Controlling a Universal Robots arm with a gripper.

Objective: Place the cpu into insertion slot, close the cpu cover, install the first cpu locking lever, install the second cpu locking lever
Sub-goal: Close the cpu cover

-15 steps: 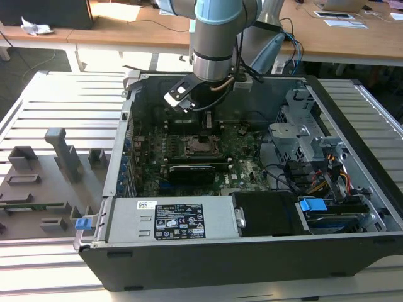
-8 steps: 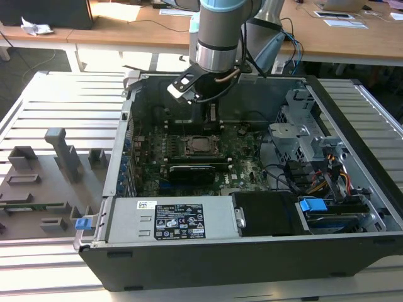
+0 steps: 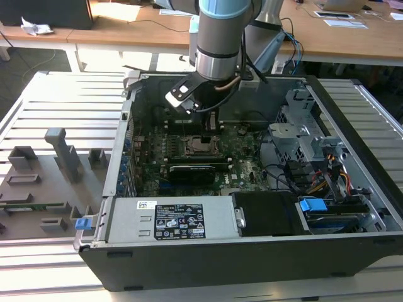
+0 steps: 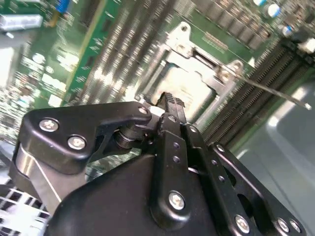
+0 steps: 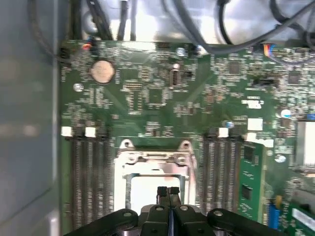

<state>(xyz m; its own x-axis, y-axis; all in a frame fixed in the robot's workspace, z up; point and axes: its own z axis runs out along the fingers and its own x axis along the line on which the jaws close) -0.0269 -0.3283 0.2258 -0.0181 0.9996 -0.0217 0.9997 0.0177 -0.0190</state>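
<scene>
Hovering just above the cpu cover (image 5: 153,158), the gripper (image 5: 168,192) has its fingers pressed together with nothing seen between them. Framed in that cover's window sits the cpu (image 5: 142,189), its pale metal top showing. In the second wrist view a thin locking lever (image 4: 270,90) juts out from the cpu cover's corner, over the green motherboard (image 4: 93,59).

claw (image 5: 168,192) over cpu cover (image 5: 152,158), cpu (image 5: 145,191) within
</scene>
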